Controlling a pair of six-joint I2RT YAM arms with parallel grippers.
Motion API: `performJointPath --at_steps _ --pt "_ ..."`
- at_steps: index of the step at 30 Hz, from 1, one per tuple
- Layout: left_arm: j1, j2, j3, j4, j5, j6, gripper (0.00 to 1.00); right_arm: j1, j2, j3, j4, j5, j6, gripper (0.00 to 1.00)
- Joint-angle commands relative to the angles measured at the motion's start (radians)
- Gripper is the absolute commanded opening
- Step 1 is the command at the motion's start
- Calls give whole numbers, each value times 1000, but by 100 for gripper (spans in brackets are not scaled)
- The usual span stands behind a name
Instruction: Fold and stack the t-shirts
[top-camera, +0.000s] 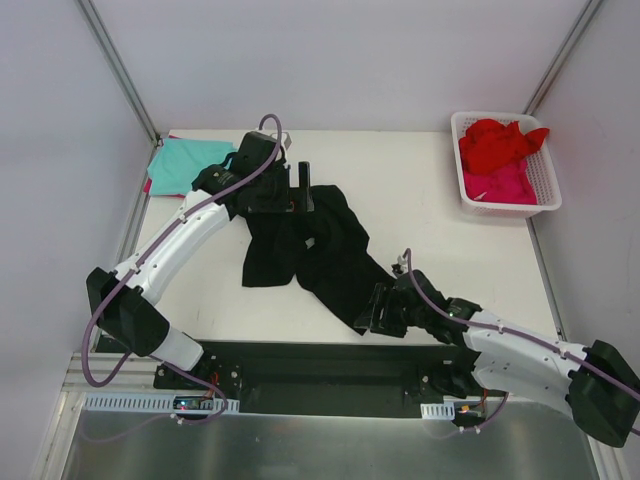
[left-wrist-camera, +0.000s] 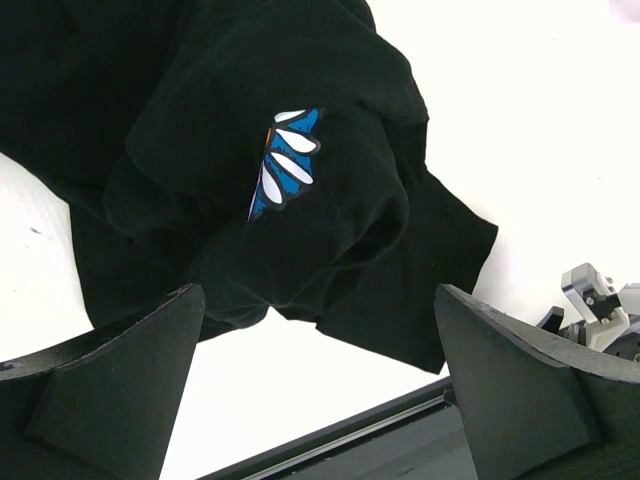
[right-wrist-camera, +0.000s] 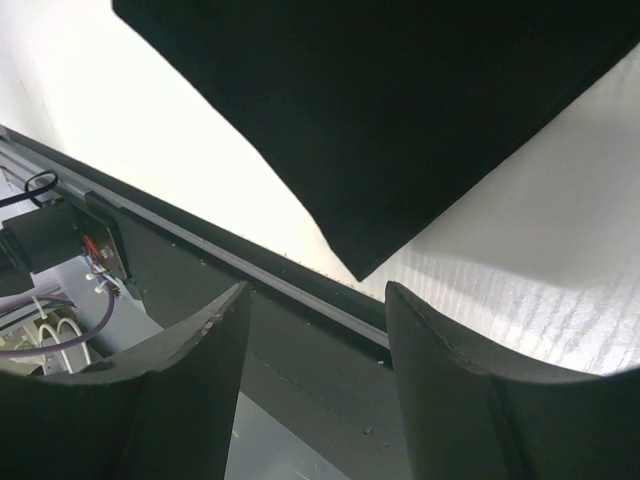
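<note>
A large black t-shirt (top-camera: 318, 250) lies crumpled in the middle of the white table, and its white-and-blue flower print (left-wrist-camera: 285, 165) faces up. My left gripper (top-camera: 290, 193) hovers over the shirt's far end, its jaws wide open (left-wrist-camera: 318, 300) with nothing between them. My right gripper (top-camera: 372, 312) sits low at the shirt's near corner (right-wrist-camera: 365, 260). It is open (right-wrist-camera: 315, 300), and the corner lies just ahead of its fingertips, not between them. A teal t-shirt (top-camera: 185, 160) lies flat at the back left. Red (top-camera: 498, 140) and pink (top-camera: 505, 185) t-shirts are bunched in the basket.
A white slotted basket (top-camera: 550, 195) stands at the back right corner. A black rail (top-camera: 320, 365) runs along the table's near edge between the arm bases. White walls and metal frame posts close in the table on three sides.
</note>
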Motion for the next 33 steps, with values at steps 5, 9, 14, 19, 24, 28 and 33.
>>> performJointPath --at_steps 5,9,14,19,24,28,33 --pt "13 -48 -14 -17 -10 20 99 23 72 41 45 57 8 58" --pt "18 -54 -19 -18 -10 22 99 26 100 29 71 58 17 57" --pt "21 -64 -25 -17 -7 22 99 29 132 23 111 64 22 54" --pt "25 -70 -34 -18 -7 26 99 32 191 14 166 58 30 51" --pt "38 -84 -47 -18 -6 29 99 37 220 7 191 58 34 44" --pt "44 -93 -47 -17 0 31 99 37 215 7 186 68 34 32" --pt "45 -96 -53 -17 4 29 99 38 192 6 146 94 25 15"
